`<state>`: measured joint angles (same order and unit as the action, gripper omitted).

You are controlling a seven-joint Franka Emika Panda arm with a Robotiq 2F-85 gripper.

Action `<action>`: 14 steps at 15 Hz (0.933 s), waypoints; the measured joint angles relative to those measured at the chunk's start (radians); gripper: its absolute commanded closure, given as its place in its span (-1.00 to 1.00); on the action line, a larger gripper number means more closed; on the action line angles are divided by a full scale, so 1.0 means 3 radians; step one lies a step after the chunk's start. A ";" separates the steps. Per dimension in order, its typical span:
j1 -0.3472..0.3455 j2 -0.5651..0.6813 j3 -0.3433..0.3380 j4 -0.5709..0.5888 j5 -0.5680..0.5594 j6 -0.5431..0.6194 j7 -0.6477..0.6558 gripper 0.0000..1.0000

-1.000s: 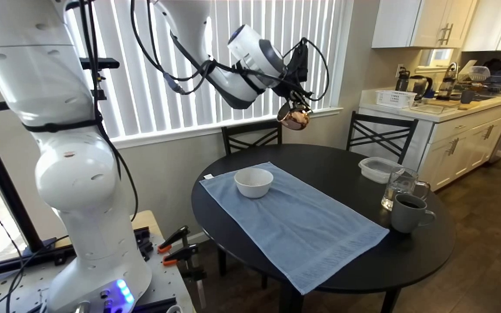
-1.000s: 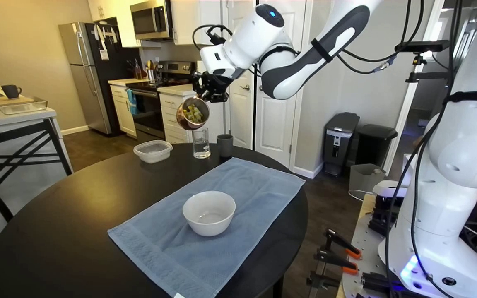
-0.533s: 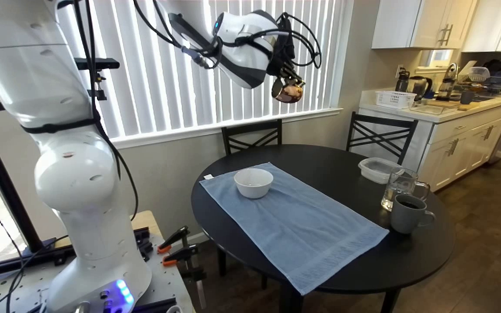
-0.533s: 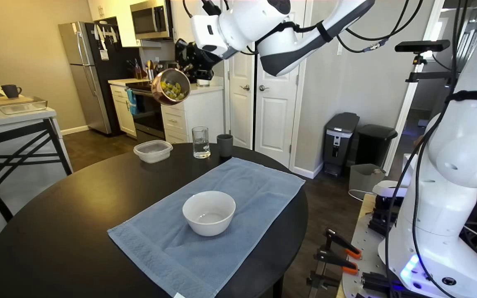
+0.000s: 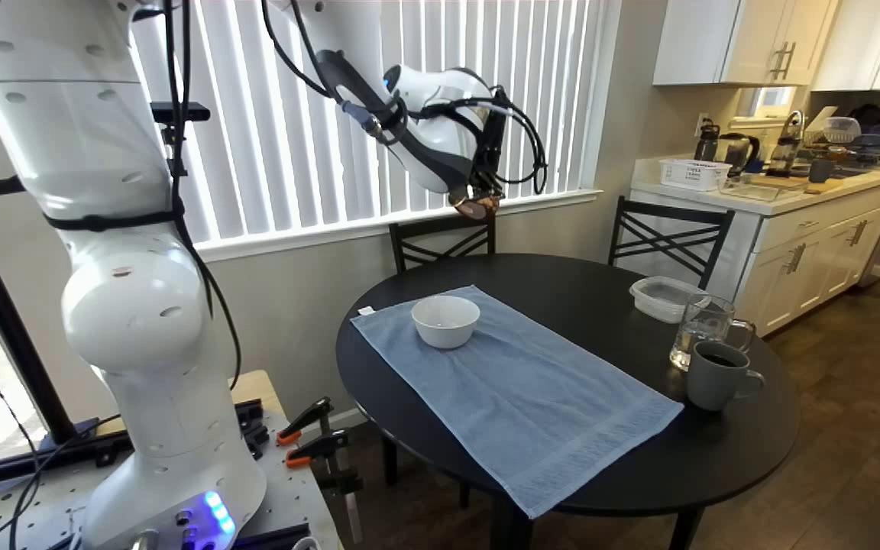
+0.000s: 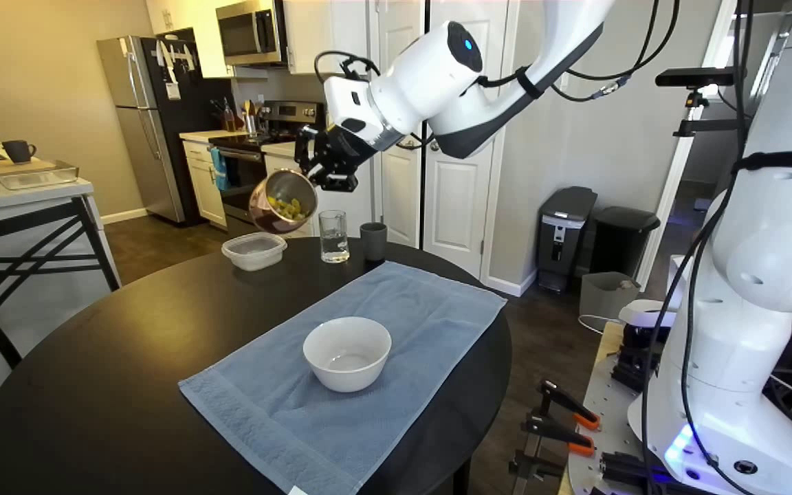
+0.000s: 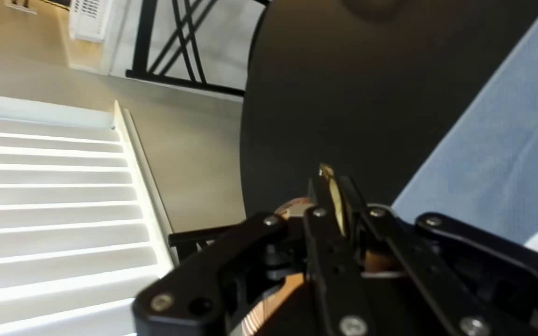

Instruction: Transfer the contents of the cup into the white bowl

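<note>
In an exterior view, the end effector point(image 6: 315, 170) is clamping the tilted cup point(image 6: 286, 186) of yellow pieces point(image 6: 291, 209), high left of the white bowl point(image 6: 347, 377).

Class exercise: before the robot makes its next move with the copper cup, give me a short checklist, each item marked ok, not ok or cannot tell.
1. Pincer shut on the handle of the copper cup: ok.
2. Firmness of that grip: cannot tell.
3. Yellow-green pieces inside the cup: ok; it is tilted, but none are seen falling.
4. White bowl upright on the blue towel: ok; no pieces seen in it.
5. Cup lined up over the bowl: not ok, it seems; in an exterior view it hangs higher and mostly to the picture's left.
6. Glass mug and grey mug standing apart from the bowl: ok.
</note>
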<state>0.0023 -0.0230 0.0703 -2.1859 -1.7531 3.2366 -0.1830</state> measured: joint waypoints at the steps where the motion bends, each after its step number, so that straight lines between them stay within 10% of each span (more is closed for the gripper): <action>1: -0.0009 0.0079 -0.0033 -0.0035 0.0022 0.0120 0.0032 0.95; 8: -0.0022 0.0196 -0.0139 0.0088 0.0313 0.0204 0.0060 0.95; 14: 0.0027 0.0028 -0.0098 0.0547 -0.0159 0.0030 0.0528 0.95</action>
<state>0.0105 -0.0147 0.0410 -2.0219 -1.8008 3.2456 -0.0248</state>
